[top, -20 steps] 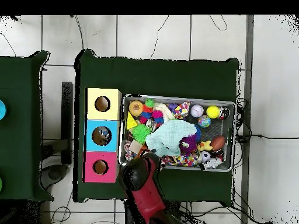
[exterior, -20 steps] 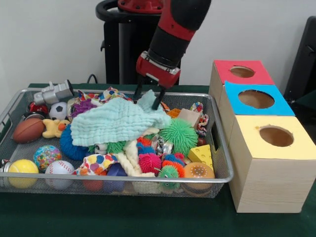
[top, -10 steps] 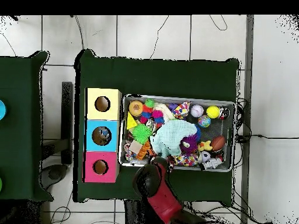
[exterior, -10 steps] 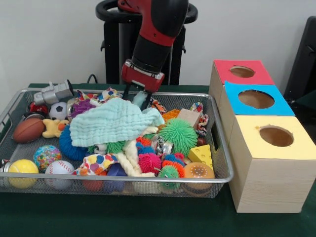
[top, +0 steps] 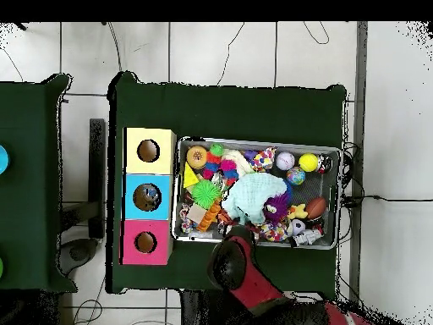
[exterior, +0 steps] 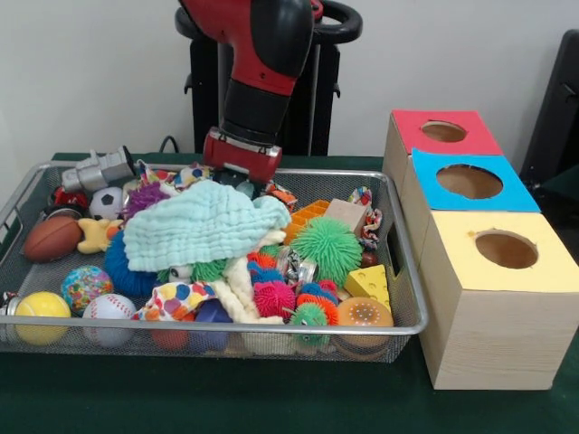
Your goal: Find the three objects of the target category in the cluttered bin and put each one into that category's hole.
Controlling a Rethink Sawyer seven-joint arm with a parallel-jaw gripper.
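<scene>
A mint-green cloth [exterior: 199, 231] lies spread over the toys in the middle of the wire bin [exterior: 271, 330]; from above the cloth [top: 254, 196] covers the bin's [top: 258, 141] centre. My gripper [exterior: 242, 181] is down at the cloth's far edge, shut on it, its tips mostly hidden behind the folds. In the overhead view the gripper [top: 240, 229] is at the bin's lower rim. To the right stand three boxes with holes: red [exterior: 443, 131], blue [exterior: 469, 181] and yellow [exterior: 505, 249].
Around the cloth lie a green spiky ball [exterior: 326, 246], a cheese wedge [exterior: 368, 282], a donut [exterior: 364, 314], a football [exterior: 52, 237], a baseball [exterior: 109, 309], a yellow ball [exterior: 41, 307], a soccer ball [exterior: 106, 203] and grey binoculars [exterior: 98, 169].
My gripper has moved left along the bin's far side in the front view, pulling the cloth with it. An orange ridged toy and a tan block now show at the cloth's right.
</scene>
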